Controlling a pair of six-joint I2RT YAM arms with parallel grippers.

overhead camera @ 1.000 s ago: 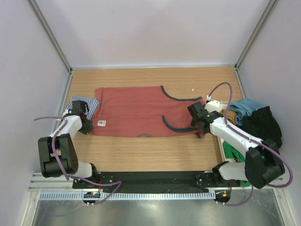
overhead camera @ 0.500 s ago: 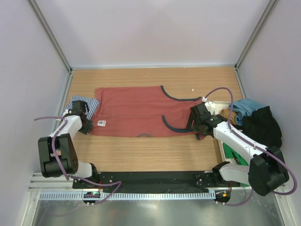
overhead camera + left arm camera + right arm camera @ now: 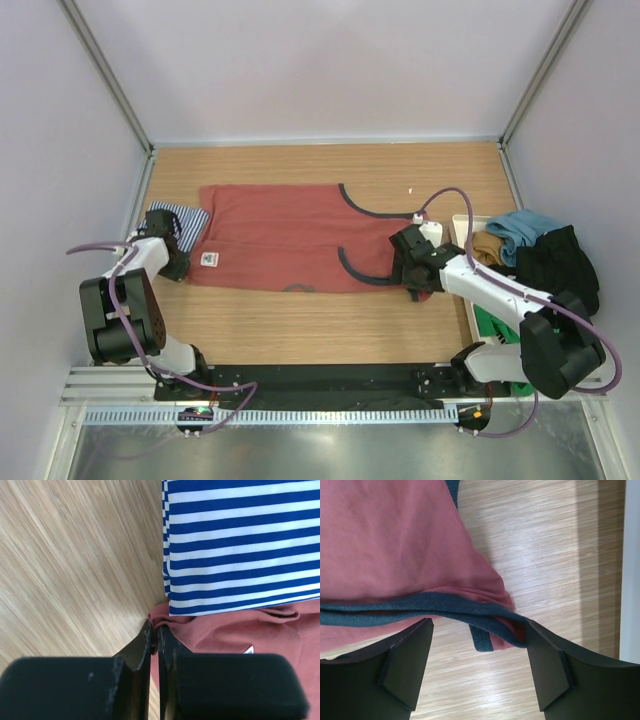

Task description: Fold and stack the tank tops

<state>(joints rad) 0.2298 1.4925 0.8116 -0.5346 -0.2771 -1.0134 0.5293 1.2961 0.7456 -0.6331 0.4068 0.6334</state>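
The rust-red tank top (image 3: 280,235) with dark grey-blue trim lies spread flat across the middle of the table, its white label (image 3: 206,258) near its left edge. The folded navy-and-white striped tank top (image 3: 181,221) lies at its left end, overlapping the red cloth (image 3: 235,635) in the left wrist view (image 3: 240,540). My left gripper (image 3: 172,263) is shut on the red top's near left corner (image 3: 156,622). My right gripper (image 3: 412,277) is open at the strap end. The trimmed strap (image 3: 470,609) of the red top (image 3: 395,540) lies between its spread fingers (image 3: 407,665).
A pile of other clothes, teal (image 3: 520,228), black (image 3: 560,265) and green (image 3: 495,325), fills a white tray (image 3: 462,222) at the right edge. Grey walls enclose the table on three sides. Bare wood (image 3: 320,320) lies in front of the red top.
The red top and the striped top have shifted a little to the left with my left gripper. My right gripper has moved left and nearer, following the strap end.
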